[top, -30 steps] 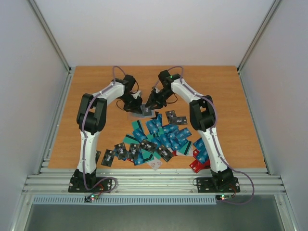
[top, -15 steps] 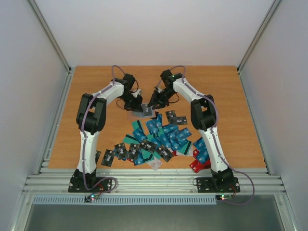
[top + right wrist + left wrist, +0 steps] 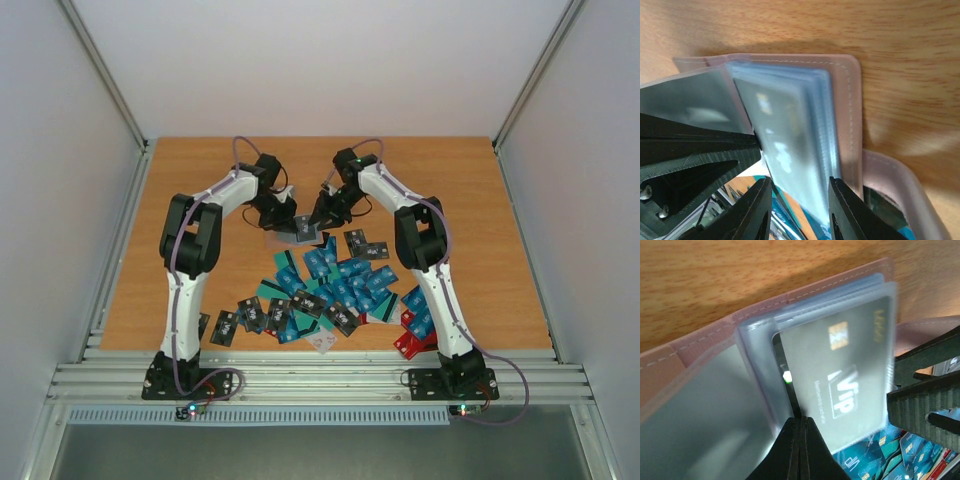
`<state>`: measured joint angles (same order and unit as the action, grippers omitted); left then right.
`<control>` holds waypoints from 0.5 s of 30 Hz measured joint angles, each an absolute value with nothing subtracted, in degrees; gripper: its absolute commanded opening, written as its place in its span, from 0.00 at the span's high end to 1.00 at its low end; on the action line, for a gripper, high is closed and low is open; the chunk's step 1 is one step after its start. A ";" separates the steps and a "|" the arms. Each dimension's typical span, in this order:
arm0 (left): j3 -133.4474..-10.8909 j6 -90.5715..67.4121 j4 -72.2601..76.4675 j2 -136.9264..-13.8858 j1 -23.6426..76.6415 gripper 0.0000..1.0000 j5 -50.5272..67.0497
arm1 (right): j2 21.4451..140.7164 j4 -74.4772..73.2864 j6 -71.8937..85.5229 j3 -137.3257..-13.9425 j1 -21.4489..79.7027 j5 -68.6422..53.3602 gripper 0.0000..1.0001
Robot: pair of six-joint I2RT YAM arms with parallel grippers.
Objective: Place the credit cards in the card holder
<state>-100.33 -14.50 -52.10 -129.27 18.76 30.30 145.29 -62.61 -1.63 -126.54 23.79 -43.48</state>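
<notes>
The pinkish card holder (image 3: 278,241) (image 3: 765,310) (image 3: 846,100) lies open on the table behind the pile of credit cards (image 3: 340,285). My left gripper (image 3: 283,222) (image 3: 800,427) is shut on one of its clear sleeves. A black credit card (image 3: 306,232) (image 3: 845,375) (image 3: 790,150) marked VIP sits inside a sleeve. My right gripper (image 3: 318,222) (image 3: 797,205) is part open beside this card. Its ribbed fingers (image 3: 925,405) show beside the card in the left wrist view.
Blue, teal and black cards spread across the table's near middle. Red cards (image 3: 410,340) lie by the right arm's base, and a pale card (image 3: 322,340) lies at the front. Both arms meet over the holder; bare wood (image 3: 200,200) surrounds them.
My right gripper has barely moved, and the black card has stayed in the holder. The left gripper has stayed where it was, shut on the sleeve.
</notes>
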 measured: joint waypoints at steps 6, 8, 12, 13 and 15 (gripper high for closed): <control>-100.42 -14.39 -52.07 -130.50 18.68 1.00 30.83 | 146.87 -62.94 -1.58 -127.46 23.81 -43.70 0.67; -100.44 -14.24 -52.10 -130.54 18.65 1.00 30.83 | 147.06 -63.11 -1.58 -127.76 23.83 -43.72 0.67; -100.44 -13.85 -52.10 -130.54 18.65 1.00 30.85 | 147.37 -63.55 -1.58 -128.42 23.86 -43.75 0.67; -100.44 -13.65 -52.10 -130.56 18.65 1.00 30.85 | 147.39 -63.57 -1.58 -128.44 23.86 -43.75 0.67; -100.44 -13.47 -52.10 -130.56 18.65 1.00 30.85 | 147.39 -63.64 -1.61 -128.53 23.90 -43.68 0.67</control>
